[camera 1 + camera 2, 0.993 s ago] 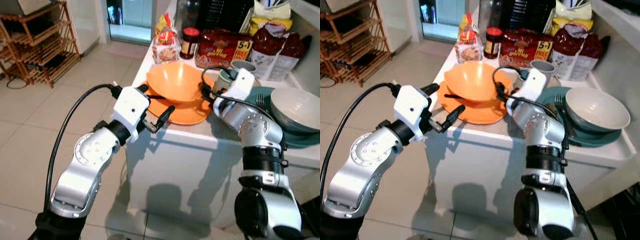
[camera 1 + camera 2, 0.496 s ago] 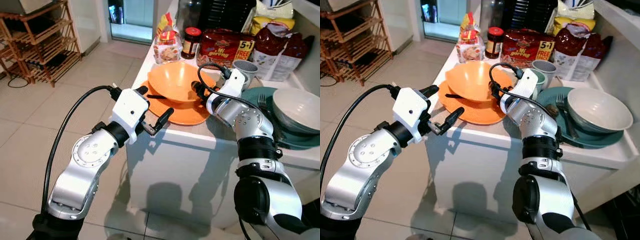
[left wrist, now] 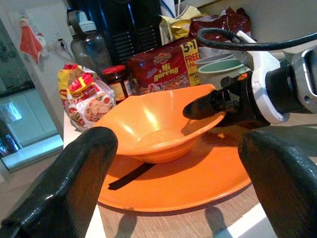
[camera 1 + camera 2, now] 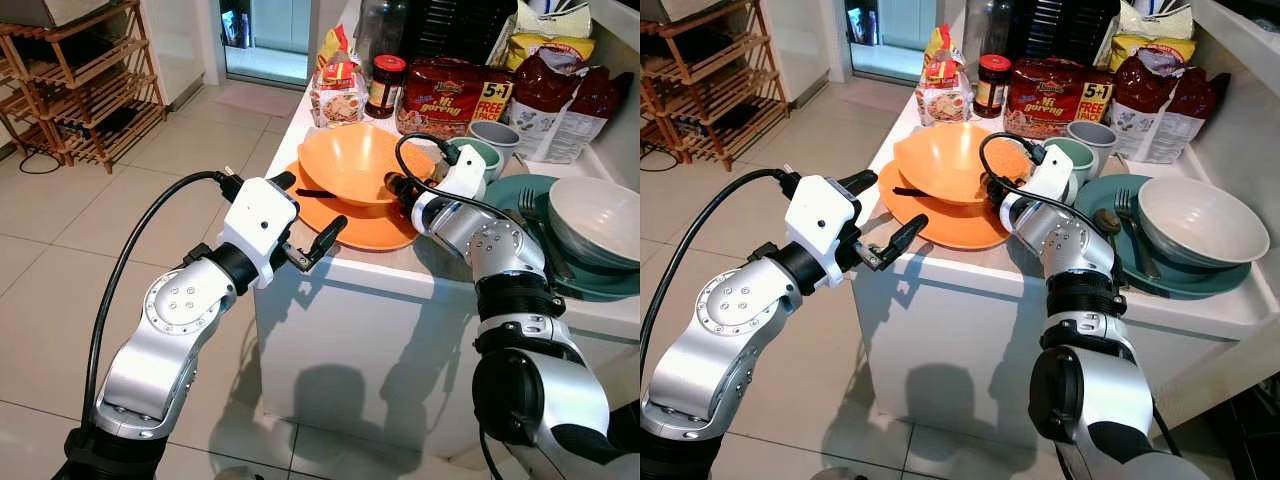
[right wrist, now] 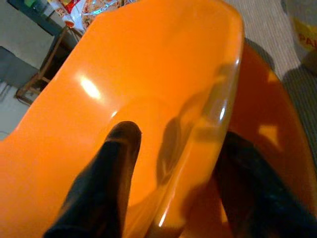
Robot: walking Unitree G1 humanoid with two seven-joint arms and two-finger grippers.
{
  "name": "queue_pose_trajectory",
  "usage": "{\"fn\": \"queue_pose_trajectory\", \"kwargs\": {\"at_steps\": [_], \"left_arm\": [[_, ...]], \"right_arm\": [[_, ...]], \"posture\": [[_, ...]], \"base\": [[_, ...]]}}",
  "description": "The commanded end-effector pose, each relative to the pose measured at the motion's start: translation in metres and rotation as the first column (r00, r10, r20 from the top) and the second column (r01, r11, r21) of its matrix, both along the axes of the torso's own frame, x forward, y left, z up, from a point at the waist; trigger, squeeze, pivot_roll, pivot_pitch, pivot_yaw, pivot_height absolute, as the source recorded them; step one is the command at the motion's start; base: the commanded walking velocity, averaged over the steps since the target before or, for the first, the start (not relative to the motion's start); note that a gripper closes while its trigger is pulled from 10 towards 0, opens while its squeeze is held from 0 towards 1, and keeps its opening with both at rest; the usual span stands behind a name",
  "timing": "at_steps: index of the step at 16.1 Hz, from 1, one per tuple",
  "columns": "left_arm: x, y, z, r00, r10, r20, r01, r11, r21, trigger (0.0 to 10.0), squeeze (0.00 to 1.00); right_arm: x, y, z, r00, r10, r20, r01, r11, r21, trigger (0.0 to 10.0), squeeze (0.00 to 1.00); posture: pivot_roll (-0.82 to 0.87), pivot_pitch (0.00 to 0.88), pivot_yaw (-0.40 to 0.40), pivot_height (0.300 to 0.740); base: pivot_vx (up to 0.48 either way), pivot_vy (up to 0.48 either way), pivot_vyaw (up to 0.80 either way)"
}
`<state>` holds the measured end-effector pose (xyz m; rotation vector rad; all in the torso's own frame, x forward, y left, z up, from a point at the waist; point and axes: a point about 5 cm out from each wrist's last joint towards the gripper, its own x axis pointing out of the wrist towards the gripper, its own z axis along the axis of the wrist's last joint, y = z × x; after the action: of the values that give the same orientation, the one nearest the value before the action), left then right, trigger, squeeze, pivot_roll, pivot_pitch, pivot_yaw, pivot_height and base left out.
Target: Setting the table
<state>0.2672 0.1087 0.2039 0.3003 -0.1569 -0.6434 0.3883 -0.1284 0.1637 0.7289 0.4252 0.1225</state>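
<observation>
Straddling the near rim of the orange bowl (image 4: 952,160), the right claw (image 5: 168,173) has one black finger inside the bowl and the other outside, between the bowl wall and the orange plate (image 4: 950,222) beneath. The jaws stand apart around the rim; whether they bear on it yet cannot be told from these views.

The bowl sits on the plate at the corner of the white surface (image 4: 970,290), directly ahead of the left claw (image 4: 312,232). That claw is open and empty, hovering just off the surface edge, its fingers spread wide toward the plate.

Beyond the right claw stand two mugs (image 4: 1080,145) and packets of noodles (image 4: 1055,95); to its outer side lies a teal plate (image 4: 1160,270) carrying a white bowl (image 4: 1200,215) and a fork (image 4: 1132,235).

Assessment: the step in hand appears to be gripping the bowl rim for lifting. Recommended practice:
- seat the rim deep between the fingers before closing;
- close firmly, since the smooth wall may slip;
- lift straight up, clear of the plate;
- keep the wrist cable clear of the mugs.
</observation>
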Motion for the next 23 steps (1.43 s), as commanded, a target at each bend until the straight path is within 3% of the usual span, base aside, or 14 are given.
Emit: {"fn": "queue_pose_trajectory", "kwargs": {"at_steps": [1, 11, 15, 20, 22, 23], "left_arm": [[-0.003, -0.004, 0.004, 0.999, -0.028, 0.016, 0.028, 1.000, 0.005, 10.0, 0.00], [-0.002, -0.006, 0.003, 0.999, -0.038, 0.026, 0.038, 0.999, 0.020, 10.0, 0.00], [0.005, 0.000, 0.004, 0.997, 0.048, 0.066, -0.050, 0.998, 0.022, 10.0, 0.00], [0.014, 0.012, 0.011, 0.981, 0.173, 0.085, -0.171, 0.985, -0.028, 10.0, 0.00], [0.015, 0.014, 0.012, 0.976, 0.207, 0.073, -0.203, 0.977, -0.059, 10.0, 0.00], [0.014, 0.012, 0.008, 0.978, 0.201, 0.058, -0.198, 0.978, -0.058, 10.0, 0.00]], "right_arm": [[0.004, -0.003, 0.009, 1.000, -0.011, 0.027, 0.011, 1.000, 0.013, 0.0, 0.00], [0.003, -0.004, 0.007, 1.000, -0.019, 0.025, 0.018, 0.999, 0.049, 0.0, 0.00], [-0.001, 0.000, 0.009, 0.999, -0.003, 0.050, -0.003, 0.994, 0.110, 0.0, 0.00], [-0.011, -0.001, 0.035, 0.981, -0.034, 0.190, -0.005, 0.980, 0.201, 0.0, 0.00], [-0.019, -0.003, 0.048, 0.965, -0.053, 0.258, -0.007, 0.974, 0.225, 0.0, 0.00], [-0.029, -0.004, 0.063, 0.938, -0.051, 0.342, -0.025, 0.976, 0.216, 0.0, 0.00]], "posture": [[0.13, 0.000, -0.084, 0.740], [0.13, 0.000, -0.080, 0.740], [0.13, 0.000, -0.074, 0.740], [0.13, 0.000, -0.062, 0.740], [0.13, 0.000, -0.062, 0.740], [0.12, 0.000, -0.058, 0.740]], "base": [[0.000, 0.000, 0.00], [0.000, 0.000, 0.00], [0.000, 0.000, 0.00], [0.000, 0.000, 0.00], [0.000, 0.000, 0.00], [0.000, 0.000, 0.00]]}}
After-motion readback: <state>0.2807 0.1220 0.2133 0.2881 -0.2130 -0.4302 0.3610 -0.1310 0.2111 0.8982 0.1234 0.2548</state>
